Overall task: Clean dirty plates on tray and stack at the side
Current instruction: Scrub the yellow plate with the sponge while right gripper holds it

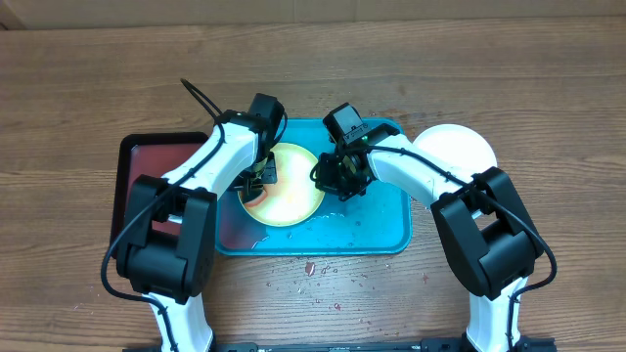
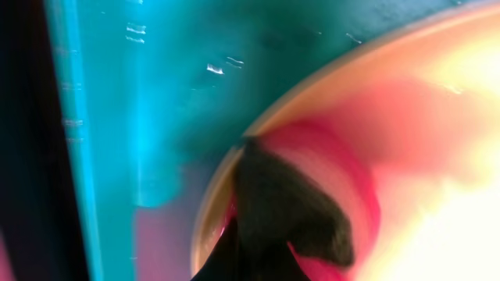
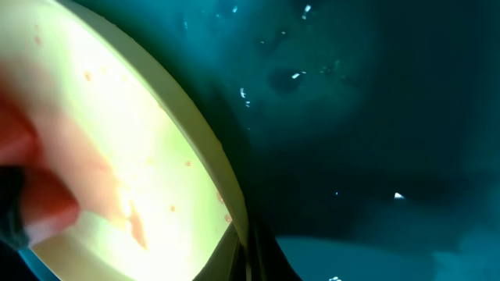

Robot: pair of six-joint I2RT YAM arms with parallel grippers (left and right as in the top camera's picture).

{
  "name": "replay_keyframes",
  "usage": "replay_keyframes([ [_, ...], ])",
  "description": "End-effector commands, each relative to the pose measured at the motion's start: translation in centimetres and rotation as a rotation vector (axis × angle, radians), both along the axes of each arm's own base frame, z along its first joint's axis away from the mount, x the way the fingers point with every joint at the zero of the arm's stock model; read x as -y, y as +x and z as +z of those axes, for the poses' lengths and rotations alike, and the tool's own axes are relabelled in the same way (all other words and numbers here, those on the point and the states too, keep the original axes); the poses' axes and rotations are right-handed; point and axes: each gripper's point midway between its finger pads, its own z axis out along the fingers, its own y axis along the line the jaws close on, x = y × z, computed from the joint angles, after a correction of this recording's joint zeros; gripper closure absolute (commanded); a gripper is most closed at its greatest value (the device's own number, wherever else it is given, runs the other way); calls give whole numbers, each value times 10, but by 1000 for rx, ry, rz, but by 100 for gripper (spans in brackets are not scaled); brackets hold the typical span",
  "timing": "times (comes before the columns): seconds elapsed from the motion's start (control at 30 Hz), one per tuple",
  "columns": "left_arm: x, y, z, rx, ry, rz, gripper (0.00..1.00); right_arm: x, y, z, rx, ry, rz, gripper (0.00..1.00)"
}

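Two end effectors meet at one cream-yellow plate (image 1: 293, 191), which lies on the turquoise tray (image 1: 377, 230) between them. Our left end effector (image 1: 256, 181) is closed on a red sponge with a dark side, held against the plate near the rim. Our right end effector (image 1: 337, 176) is closed too, at the opposite rim. The edge runs right up to it, but we cannot tell whether it is pinched. Beyond the right end effector, off the tray, a pale plate (image 1: 455, 147) rests on the table (image 1: 98, 78). Outside the left end effector sits a dark red tray (image 1: 147, 161). Red specks (image 1: 309, 266) dot the table behind both end effectors, toward the arm bases.
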Motion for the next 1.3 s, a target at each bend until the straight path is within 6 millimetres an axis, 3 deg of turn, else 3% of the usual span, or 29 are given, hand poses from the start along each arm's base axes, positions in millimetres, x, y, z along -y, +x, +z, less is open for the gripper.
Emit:
replay_keyframes([
  [0.0, 50, -22, -8, -130, -313, -226, 96, 15, -2, -16, -24, -53, -27, 96],
  [0.13, 97, -34, 7, -144, -610, -481, 96, 15, -2, -16, -24, -53, -28, 96],
  [0.3, 98, -13, 5, -54, -584, -519, 96, 15, -2, -16, -24, -53, -28, 96],
  [0.43, 64, 22, -5, 53, -346, -306, 96, 15, -2, -16, -24, -53, -27, 96],
  [0.57, -8, 40, 0, 181, 43, 66, 96, 15, -2, -16, -24, -54, -27, 96],
  [0.63, -24, 38, 4, 204, 128, 135, 96, 15, -2, -16, -23, -54, -24, 96],
  [0.73, -27, 33, 4, 185, 143, 142, 96, 15, -2, -16, -23, -53, -24, 96],
  [0.83, -7, 22, -4, 109, 26, 98, 96, 15, -2, -16, -20, -52, -24, 96],
  [0.93, 35, 6, -9, 0, -192, -56, 96, 15, -2, -16, -20, -52, -24, 96],
  [1.07, 95, -16, -2, -76, -481, -375, 96, 14, -2, -16, -22, -48, -23, 96],
  [1.27, 116, -25, 0, -79, -507, -546, 96, 5, -6, -12, -33, 7, 21, 96],
])
